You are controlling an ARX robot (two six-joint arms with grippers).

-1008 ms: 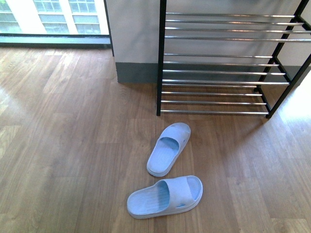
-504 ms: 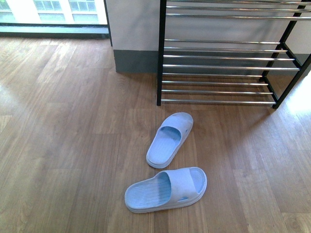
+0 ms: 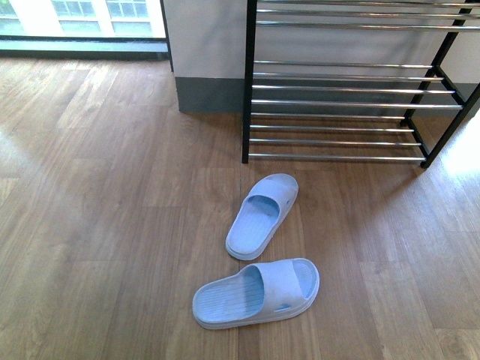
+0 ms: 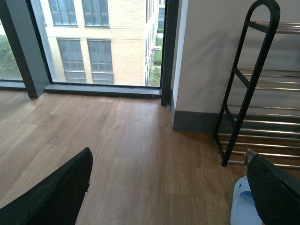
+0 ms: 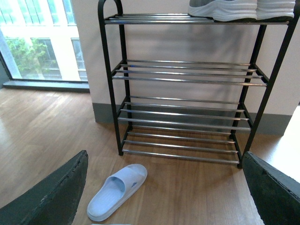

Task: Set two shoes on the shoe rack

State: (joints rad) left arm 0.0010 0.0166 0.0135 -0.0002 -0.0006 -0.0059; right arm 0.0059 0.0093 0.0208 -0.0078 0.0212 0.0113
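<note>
Two pale blue slippers lie on the wooden floor in front of the shoe rack (image 3: 337, 90). One slipper (image 3: 262, 216) points toward the rack and the other (image 3: 255, 294) lies crosswise nearer to me. Neither arm shows in the front view. My left gripper (image 4: 166, 197) is open above bare floor, with a slipper (image 4: 243, 211) beside its one finger (image 4: 276, 192). My right gripper (image 5: 164, 197) is open and faces the rack (image 5: 187, 112), with a slipper (image 5: 117, 191) low between its fingers. Grey sneakers with white soles (image 5: 225, 8) stand on the rack's top tier.
A white wall pillar with a grey skirting board (image 3: 210, 94) stands just left of the rack. A floor-level window (image 3: 82, 22) runs along the far left. Wooden floor (image 3: 97, 225) stretches to the left of the slippers.
A second ago the front view shifted: the rack slid up in the picture and the slippers sat slightly differently. Nothing has moved over the last half second.
</note>
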